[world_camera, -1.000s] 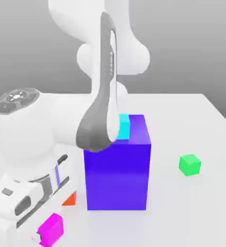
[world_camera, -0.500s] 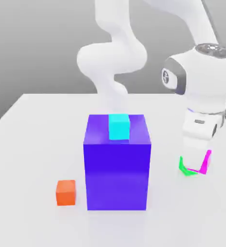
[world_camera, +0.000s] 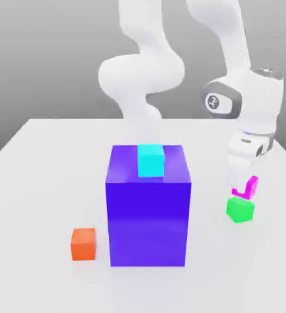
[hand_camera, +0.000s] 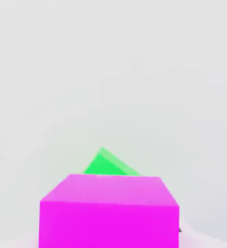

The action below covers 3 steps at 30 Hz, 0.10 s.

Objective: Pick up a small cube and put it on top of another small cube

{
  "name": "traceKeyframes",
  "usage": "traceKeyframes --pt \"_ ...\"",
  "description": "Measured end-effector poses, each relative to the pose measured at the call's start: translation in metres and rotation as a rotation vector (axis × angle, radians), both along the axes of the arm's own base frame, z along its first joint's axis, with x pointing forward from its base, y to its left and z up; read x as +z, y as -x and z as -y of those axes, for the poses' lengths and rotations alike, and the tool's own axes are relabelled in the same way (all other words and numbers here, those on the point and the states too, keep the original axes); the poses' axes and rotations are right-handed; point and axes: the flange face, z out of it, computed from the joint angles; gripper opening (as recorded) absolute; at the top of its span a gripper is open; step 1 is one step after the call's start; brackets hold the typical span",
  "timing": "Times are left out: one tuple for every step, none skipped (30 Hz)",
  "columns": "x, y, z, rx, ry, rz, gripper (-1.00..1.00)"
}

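In the exterior view the white arm bends down over the exterior view's right side of the table [world_camera: 41,153], and its gripper [world_camera: 244,191] hangs low there with its jaws closed on the magenta cube [world_camera: 251,186]. The magenta cube sits just above the green cube [world_camera: 239,209], partly covered by the hand, and whether the two touch cannot be told. The green cube rests on the table near its edge on the exterior view's right, well apart from the big blue-purple block [world_camera: 148,211] that stands upright in the middle. A cyan cube [world_camera: 150,161] sits on top of that block, toward its near edge. An orange cube [world_camera: 83,244] lies on the table just beside the block's lower corner on the exterior view's left, toward the near edge

In the hand view the magenta cube [hand_camera: 109,210] is seen close up, held in the grip, and a corner of the green cube [hand_camera: 108,164] peeks out from behind it, turned at an angle to the magenta one, with bare white table [hand_camera: 110,72] beyond
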Motion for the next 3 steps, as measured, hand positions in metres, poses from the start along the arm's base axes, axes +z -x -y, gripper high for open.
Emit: traceKeyframes --pt "0.0 -0.0028 0.0022 -0.011 0.0 0.0 1.0" --pt "0.0 -0.0047 0.0038 -0.018 0.0 0.0 1.0" --pt "0.0 -0.0061 0.0049 -0.024 0.0 0.0 1.0"
